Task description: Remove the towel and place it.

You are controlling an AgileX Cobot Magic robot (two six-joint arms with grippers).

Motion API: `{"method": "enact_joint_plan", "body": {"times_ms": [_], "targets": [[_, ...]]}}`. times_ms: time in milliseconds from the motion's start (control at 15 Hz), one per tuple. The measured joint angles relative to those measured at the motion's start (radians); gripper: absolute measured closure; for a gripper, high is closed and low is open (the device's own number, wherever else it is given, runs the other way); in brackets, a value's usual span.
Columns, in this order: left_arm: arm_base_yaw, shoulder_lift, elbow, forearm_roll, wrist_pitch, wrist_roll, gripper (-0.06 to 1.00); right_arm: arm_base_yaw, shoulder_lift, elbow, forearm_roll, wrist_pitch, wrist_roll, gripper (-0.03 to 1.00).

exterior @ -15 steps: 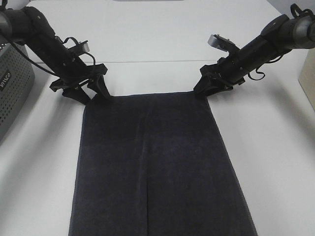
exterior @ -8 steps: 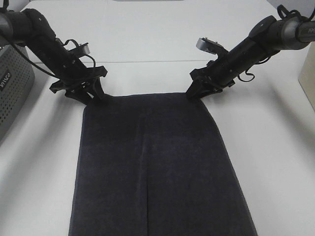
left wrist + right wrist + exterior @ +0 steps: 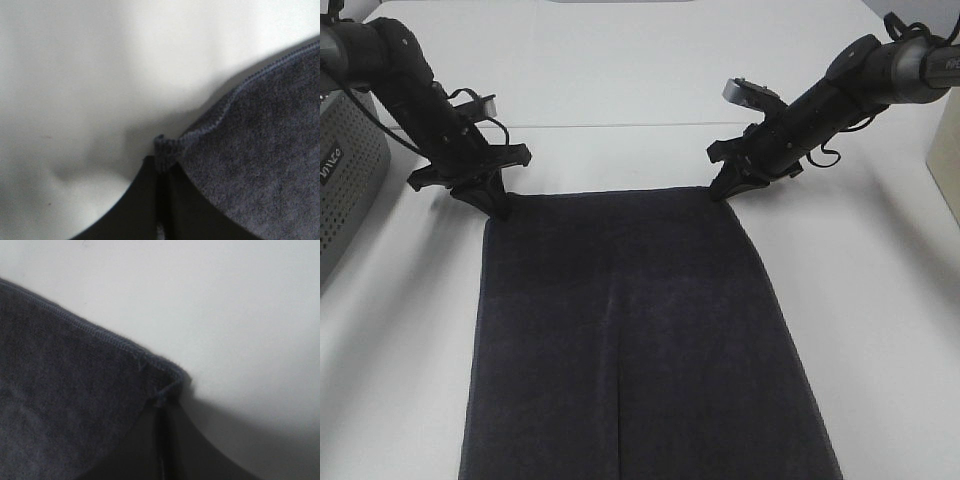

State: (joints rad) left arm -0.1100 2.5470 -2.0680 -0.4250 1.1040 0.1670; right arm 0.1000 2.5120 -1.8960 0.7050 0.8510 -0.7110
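The towel [image 3: 630, 330], a large dark navy cloth, lies flat on the white table and runs off the near edge of the exterior view. My left gripper [image 3: 500, 207] is shut on its far left corner. My right gripper [image 3: 720, 192] is shut on its far right corner. In the left wrist view the hemmed corner of the towel [image 3: 165, 150] is pinched between the closed fingers [image 3: 145, 200]. The right wrist view shows the other towel corner [image 3: 167, 385] caught the same way between the dark fingers [image 3: 175, 445].
A gray perforated basket [image 3: 345, 180] stands at the left edge of the table. A pale box edge [image 3: 945, 150] shows at the far right. A seam in the white table [image 3: 620, 126] runs across behind the grippers.
Both grippers have closed from open onto the towel's far corners. The left gripper shifted slightly left and the right one slightly inward along the far hem.
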Motion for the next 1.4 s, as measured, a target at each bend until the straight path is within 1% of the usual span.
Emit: {"method": "enact_joint_plan", "body": {"times_ms": [133,333,467,600,800,1000,1133,1267,1400], "targets": [[-0.001,0.0,0.0,0.0,-0.012,0.0,0.94,0.0,0.0,0.0,0.0,-0.005,0.002,0.96],[-0.001,-0.001,-0.005,0.003,-0.11,0.005,0.94,0.0,0.0,0.0,-0.004,-0.066,0.002,0.96],[-0.012,0.009,-0.038,0.022,-0.133,0.051,0.94,0.0,-0.01,0.0,-0.062,-0.102,0.002,0.96],[-0.032,0.022,-0.068,0.038,-0.186,0.086,0.94,0.0,-0.011,0.0,-0.071,-0.124,0.002,0.96],[-0.068,0.028,-0.071,0.074,-0.281,0.094,0.94,-0.004,-0.011,0.0,-0.069,-0.217,0.002,0.96],[-0.077,0.03,-0.071,0.078,-0.401,0.089,0.94,-0.018,-0.006,0.0,-0.072,-0.33,-0.002,0.96],[-0.079,0.03,-0.071,0.078,-0.47,0.08,0.94,-0.021,-0.003,0.001,-0.057,-0.394,-0.033,0.96],[-0.082,0.03,-0.071,0.077,-0.539,0.079,0.94,-0.021,-0.003,0.005,-0.023,-0.474,-0.086,0.96],[-0.085,0.03,-0.071,0.077,-0.622,0.079,0.94,-0.021,-0.003,0.005,0.04,-0.546,-0.133,0.96]]}}
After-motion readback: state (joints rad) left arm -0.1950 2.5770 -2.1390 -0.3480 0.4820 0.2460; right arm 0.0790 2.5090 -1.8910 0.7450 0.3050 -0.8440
